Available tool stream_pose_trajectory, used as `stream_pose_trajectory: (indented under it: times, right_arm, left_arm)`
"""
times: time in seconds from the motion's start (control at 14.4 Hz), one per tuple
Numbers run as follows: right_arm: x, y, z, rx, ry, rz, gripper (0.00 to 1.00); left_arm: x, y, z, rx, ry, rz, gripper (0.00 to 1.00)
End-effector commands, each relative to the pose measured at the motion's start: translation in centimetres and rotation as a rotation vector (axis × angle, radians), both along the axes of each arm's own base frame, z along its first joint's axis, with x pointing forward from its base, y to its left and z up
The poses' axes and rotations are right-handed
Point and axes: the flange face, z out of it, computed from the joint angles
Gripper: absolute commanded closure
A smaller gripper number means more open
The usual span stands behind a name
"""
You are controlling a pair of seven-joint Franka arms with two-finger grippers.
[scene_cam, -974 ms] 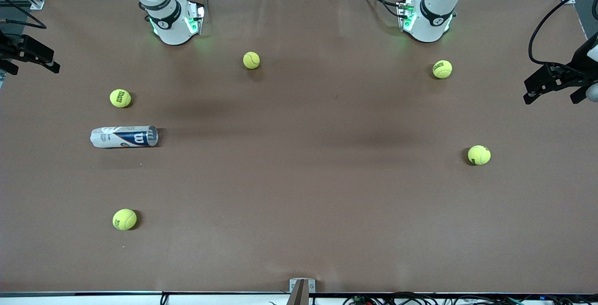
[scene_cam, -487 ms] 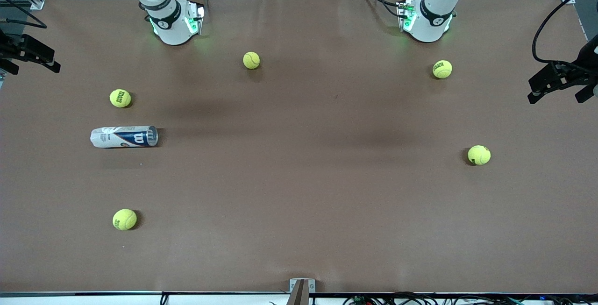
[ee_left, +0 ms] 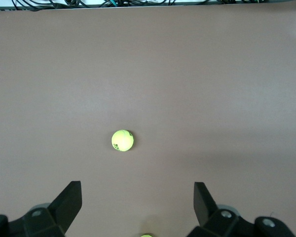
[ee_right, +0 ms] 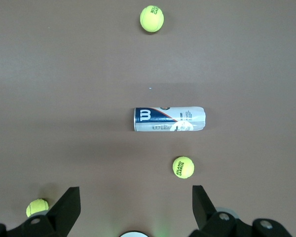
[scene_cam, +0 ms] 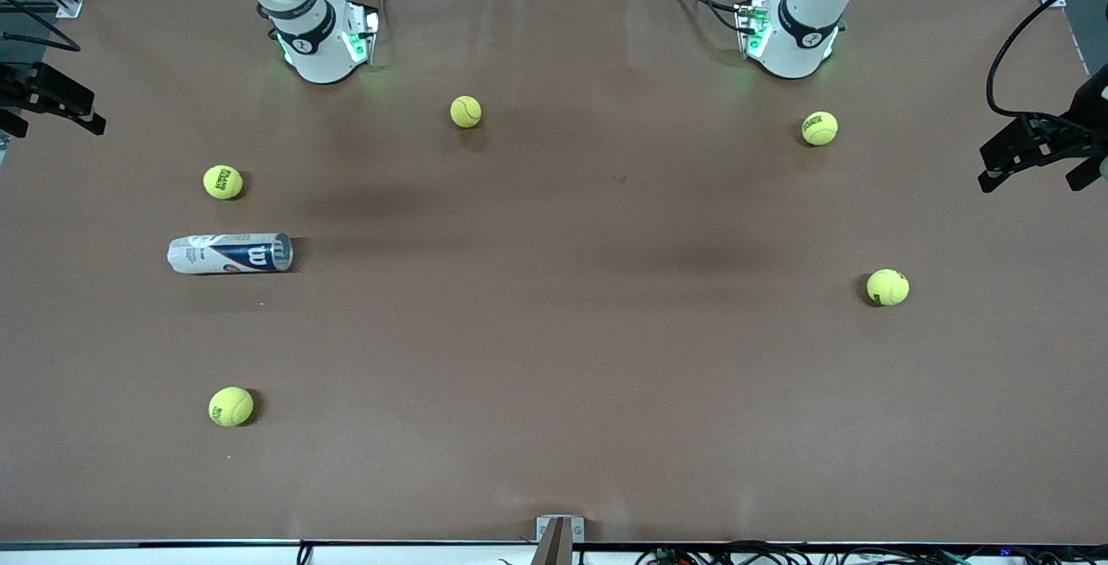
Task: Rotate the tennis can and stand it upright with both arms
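The tennis can (scene_cam: pixel 230 253) lies on its side on the brown table toward the right arm's end, its metal rim facing the left arm's end. It also shows in the right wrist view (ee_right: pixel 169 119), well away from the fingers. My right gripper (scene_cam: pixel 52 105) hangs high over the table's edge at the right arm's end, open and empty (ee_right: pixel 135 205). My left gripper (scene_cam: pixel 1034 169) hangs high over the table's edge at the left arm's end, open and empty (ee_left: pixel 137 202). Neither gripper is near the can.
Several yellow-green tennis balls lie scattered: one (scene_cam: pixel 223 182) just farther from the camera than the can, one (scene_cam: pixel 231 407) nearer, one (scene_cam: pixel 466 112) between the arm bases, two (scene_cam: pixel 819 128) (scene_cam: pixel 887 287) toward the left arm's end. The arm bases (scene_cam: pixel 316 37) (scene_cam: pixel 792 28) stand at the table's back edge.
Both grippers have barely moved. The can and the balls have not moved.
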Motion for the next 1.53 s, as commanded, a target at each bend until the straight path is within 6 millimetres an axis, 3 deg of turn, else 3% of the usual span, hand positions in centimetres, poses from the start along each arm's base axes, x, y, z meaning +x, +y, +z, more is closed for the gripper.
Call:
stream_pose_trajectory:
  times: [0.0,0.28,0.42,0.56,0.7,0.84,1.18,1.46]
  right_arm:
    - [1.1,-0.5,0.0,-0.005,-0.006,-0.02,0.0]
    - [2.9,-2.3,-1.8,-0.01,-0.019,-0.05,0.0]
    - [5.0,-3.9,-4.5,-0.018,-0.012,-0.071,0.0]
    - [6.7,-5.9,-5.8,-0.042,-0.032,-0.098,0.0]
    - [8.7,-7.8,-9.8,-0.048,-0.01,-0.119,0.0]
    - [8.4,-9.8,-10.2,-0.046,-0.013,-0.181,0.0]
    - [7.8,-11.4,-11.9,-0.049,0.029,-0.744,0.0]
    - [7.6,-10.6,-16.2,-0.092,0.091,-1.199,0.0]
  left_arm:
    - [0.1,0.0,0.3,0.01,-0.002,0.005,0.0]
    - [0.1,0.1,0.3,0.011,-0.002,0.002,0.0]
    - [0.1,0.1,0.3,0.014,-0.002,-0.007,0.0]
    - [0.1,0.1,0.4,0.014,-0.003,-0.008,0.0]
    - [0.1,0.1,0.4,0.014,-0.003,-0.007,0.0]
    - [0.1,0.1,0.4,0.012,-0.003,-0.004,0.0]
    - [0.1,0.2,0.4,0.011,-0.004,0.001,0.0]
    - [0.1,0.1,0.4,0.011,-0.004,0.001,0.0]
